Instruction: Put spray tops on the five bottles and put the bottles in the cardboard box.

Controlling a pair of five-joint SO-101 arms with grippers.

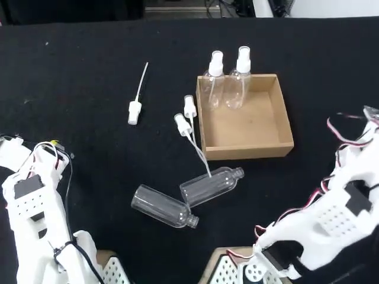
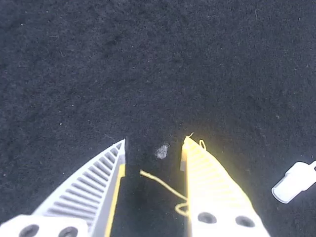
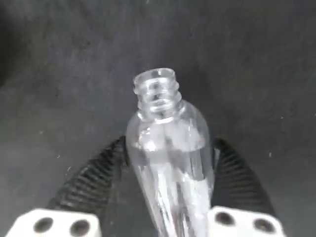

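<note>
Bottle (image 3: 165, 133) is between our opening right fingers (image 3: 91, 180), while our left fingers (image 2: 96, 185) hang wide apart over the bench (image 2: 148, 59).

Place: looks like a robotics lab
Worktop (image 1: 89, 53): draped in black cloth
Arms (image 1: 32, 204): white printed shells, bare wiring (image 1: 340, 127)

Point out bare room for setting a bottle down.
Bare: the box floor before its two capped bottles, and the cloth right of the box. Crowded: spray tops beside its left wall, lying bottles off its near-left corner.
</note>
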